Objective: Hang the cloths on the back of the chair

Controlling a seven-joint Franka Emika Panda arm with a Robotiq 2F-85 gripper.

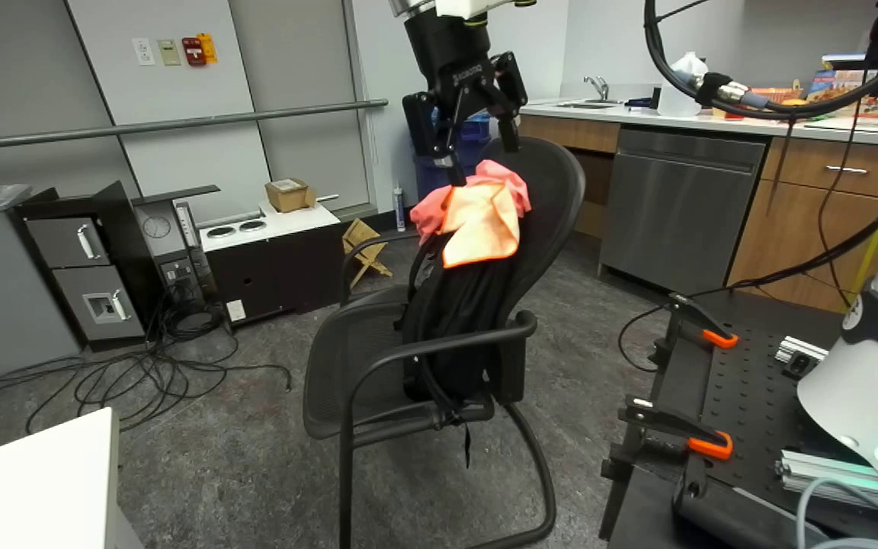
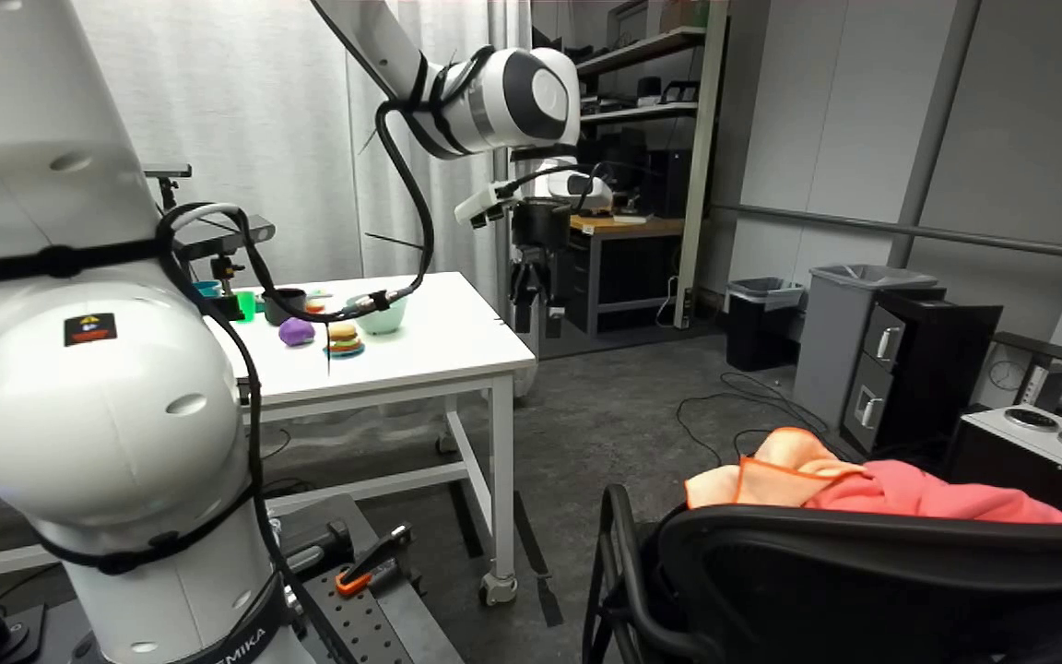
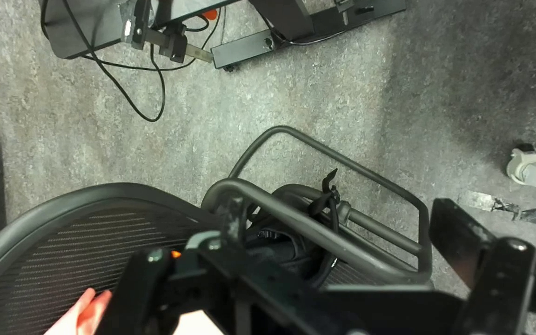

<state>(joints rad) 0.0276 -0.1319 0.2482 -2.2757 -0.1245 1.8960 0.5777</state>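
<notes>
The black mesh chair stands with its back (image 1: 553, 206) upright; the back also shows in an exterior view (image 2: 863, 581) and in the wrist view (image 3: 63, 251). A peach cloth with an orange edge (image 1: 483, 229) and a pink cloth (image 1: 514, 183) lie bunched at the upper front of the chair back. Both also show over its top edge, peach (image 2: 771, 475) and pink (image 2: 937, 493). In the wrist view, part of the pink cloth (image 3: 86, 311) shows at lower left. My gripper (image 1: 483, 162) is open and empty, pointing down; in the wrist view its fingers (image 3: 338, 209) are wide apart.
A black bag (image 1: 454, 335) hangs against the chair back, with armrests (image 1: 439, 347) on both sides. A white table (image 2: 411, 364) holds toy food and bowls. The robot's black base table (image 1: 751, 374) has orange-tipped clamps. Cables (image 1: 172, 374) lie on the floor.
</notes>
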